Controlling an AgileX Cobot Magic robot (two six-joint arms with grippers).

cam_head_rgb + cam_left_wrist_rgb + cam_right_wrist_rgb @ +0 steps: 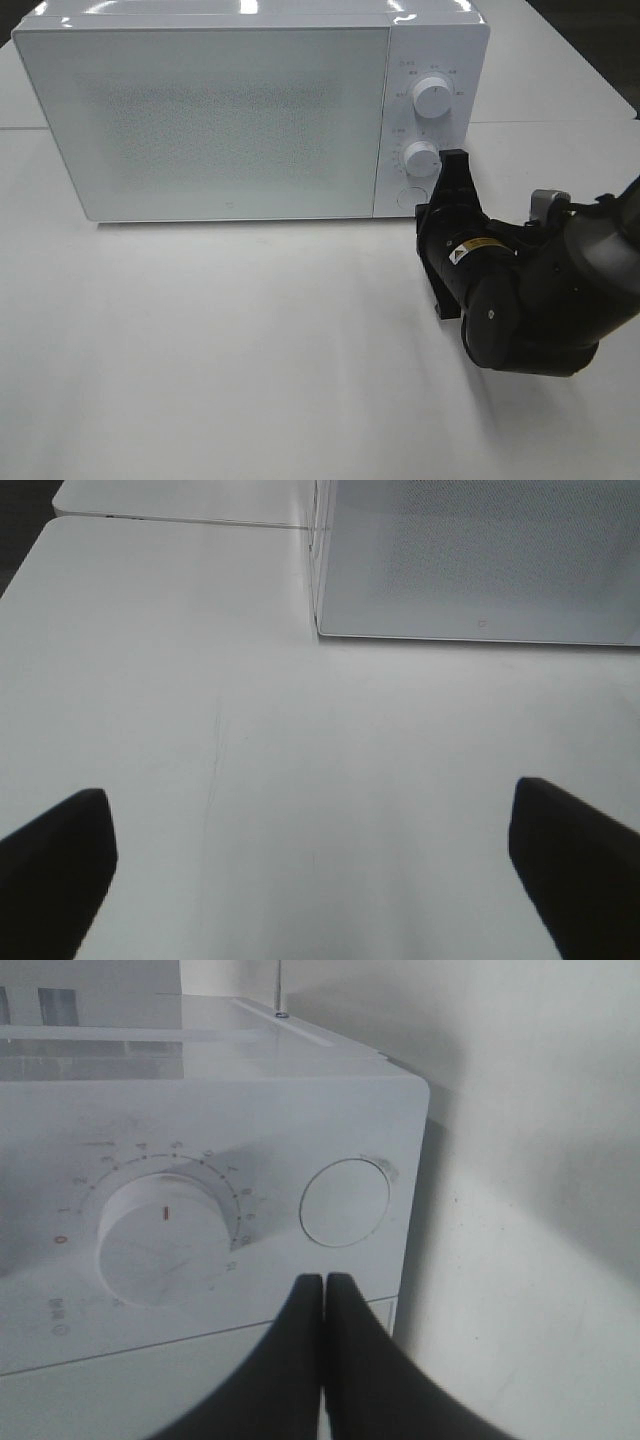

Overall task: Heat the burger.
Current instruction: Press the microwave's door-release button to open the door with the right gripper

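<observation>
Exterior high view: the shut microwave (210, 110) fills the upper left, and white table (200, 380) stretches wide below its front edge. At its lower right corner the right gripper (325, 1282) has its fingers pressed together. The left gripper (310, 800) gapes wide. No view shows the burger.

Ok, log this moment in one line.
microwave door shut | burger not in view | right tool shut, tips by round button | left tool open, empty
</observation>
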